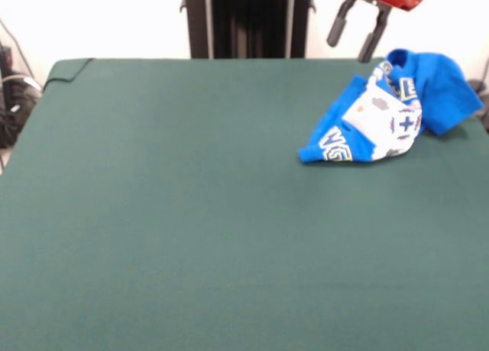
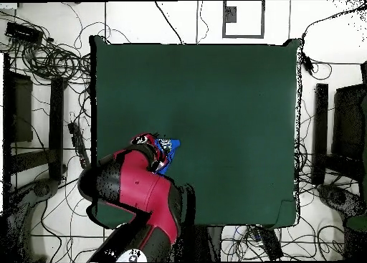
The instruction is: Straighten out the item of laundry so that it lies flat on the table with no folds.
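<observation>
T-shirt (image 1: 390,114) bunched in a crumpled heap nr far corner of surface (image 1: 191,229), print half hidden | end effector (image 1: 357,36) above it, fingers spread, empty | advice: pinch one outer hem edge (not the bulk), drag toward open felt | soft blue knit, matte green cloth.

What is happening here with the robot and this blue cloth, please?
A red and black robot arm is working on a blue T-shirt that should end up flat on the green table. The shirt lies crumpled in a heap near one corner of the table, its printed front folded over itself. The gripper hangs open just above the heap, empty and not touching it. Nothing has been straightened yet; from overhead, the arm hides most of the shirt.
</observation>
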